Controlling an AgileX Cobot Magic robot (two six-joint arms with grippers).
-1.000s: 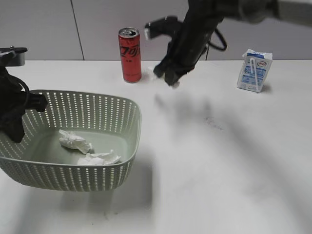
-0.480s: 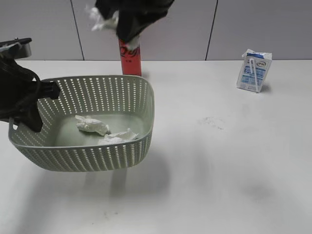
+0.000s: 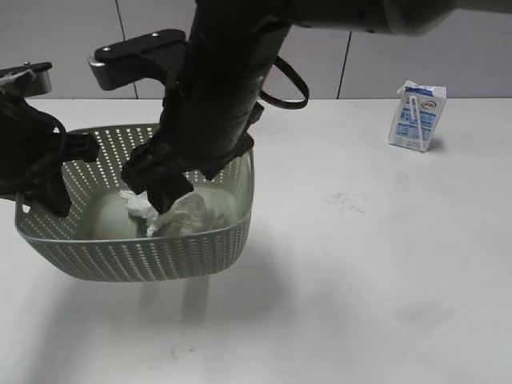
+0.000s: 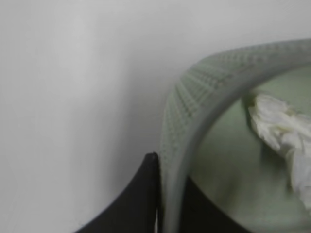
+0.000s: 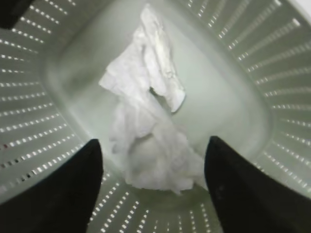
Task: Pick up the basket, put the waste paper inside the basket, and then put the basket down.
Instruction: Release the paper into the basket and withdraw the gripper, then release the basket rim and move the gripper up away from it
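Note:
The pale green slotted basket (image 3: 160,256) hangs tilted above the table, held at its left rim by my left gripper (image 3: 50,188), which is shut on the rim (image 4: 167,194). White wads of waste paper (image 3: 188,214) lie on its floor. My right gripper (image 3: 158,186) reaches down inside the basket. Its jaws (image 5: 153,177) are open, with a blurred wad (image 5: 150,160) between and below them and another wad (image 5: 155,73) farther in. A wad also shows in the left wrist view (image 4: 282,131).
A blue-and-white drink carton (image 3: 418,116) stands at the back right of the white table (image 3: 360,280). The right arm (image 3: 224,72) hides the red can behind the basket.
The right arm has swung up from beside the can and over into the basket, and its jaws are now open over the paper. The basket has stayed lifted in the left gripper.

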